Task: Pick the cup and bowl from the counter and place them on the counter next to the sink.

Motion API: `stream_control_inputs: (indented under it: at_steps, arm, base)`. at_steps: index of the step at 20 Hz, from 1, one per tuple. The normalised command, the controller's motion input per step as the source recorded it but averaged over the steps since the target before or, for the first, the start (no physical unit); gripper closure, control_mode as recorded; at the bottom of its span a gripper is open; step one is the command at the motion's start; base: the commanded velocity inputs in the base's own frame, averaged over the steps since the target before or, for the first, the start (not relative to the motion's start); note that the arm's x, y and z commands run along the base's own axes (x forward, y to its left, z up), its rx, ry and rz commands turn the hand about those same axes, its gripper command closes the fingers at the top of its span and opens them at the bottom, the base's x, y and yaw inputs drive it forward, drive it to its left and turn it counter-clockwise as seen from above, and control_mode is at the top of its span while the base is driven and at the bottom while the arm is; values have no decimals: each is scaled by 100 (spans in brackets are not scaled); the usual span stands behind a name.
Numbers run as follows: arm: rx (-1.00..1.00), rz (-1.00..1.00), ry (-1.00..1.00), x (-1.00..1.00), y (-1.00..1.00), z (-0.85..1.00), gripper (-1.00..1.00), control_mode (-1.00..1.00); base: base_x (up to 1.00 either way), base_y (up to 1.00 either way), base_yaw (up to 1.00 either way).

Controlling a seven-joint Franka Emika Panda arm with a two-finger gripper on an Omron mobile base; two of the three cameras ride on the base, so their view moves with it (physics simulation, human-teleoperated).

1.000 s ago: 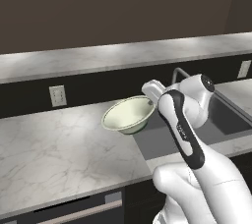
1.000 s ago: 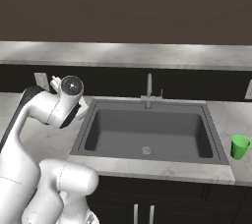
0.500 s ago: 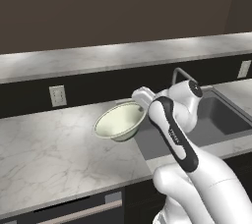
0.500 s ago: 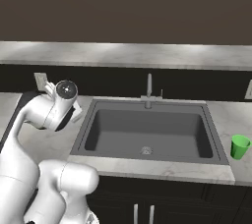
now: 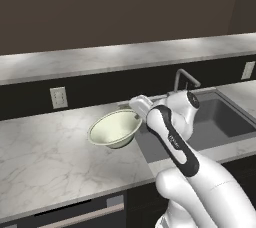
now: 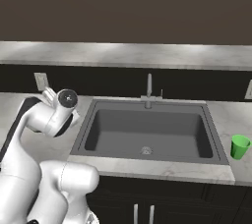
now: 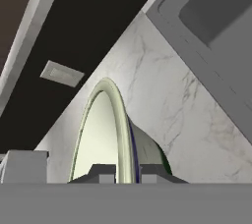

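The pale cream bowl point(image 5: 115, 128) hangs low over the marbled counter point(image 5: 45, 157) just left of the sink point(image 5: 220, 117). My gripper point(image 5: 137, 113) is shut on the bowl's right rim. In the hand view the bowl point(image 7: 101, 129) appears edge-on, its thin rim pinched between the two dark fingertips point(image 7: 101, 172), with the gripper point(image 7: 126, 174) centred on it. Whether the bowl touches the counter I cannot tell. The small green cup point(image 6: 240, 146) stands upright on the counter right of the sink point(image 6: 147, 134).
A curved metal faucet point(image 6: 148, 89) rises behind the basin. A wall outlet point(image 5: 58, 97) sits on the dark backsplash behind the bowl. Open marbled counter stretches left of the bowl. My own arm point(image 6: 47, 120) hides the bowl in the right base view.
The arm has swung left and down with the bowl, from over the sink's left edge to over the counter left of it. The cup has not moved.
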Motion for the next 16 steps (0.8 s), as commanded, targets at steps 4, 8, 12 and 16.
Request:
stream_control_inputs:
  at_steps: [4, 8, 12, 16]
  arm:
    - [8, 2, 2, 25, 0, -30, 100, -100]
    - [3, 0, 9, 35, 0, -40, 100, -100]
    - [0, 0, 11, 30, 0, -28, 100, -100]
    - [0, 0, 7, 28, 0, -17, 100, -100]
  base:
    - [0, 0, 0]
    - [0, 0, 0]
    - [0, 0, 0]
    - [0, 0, 0]
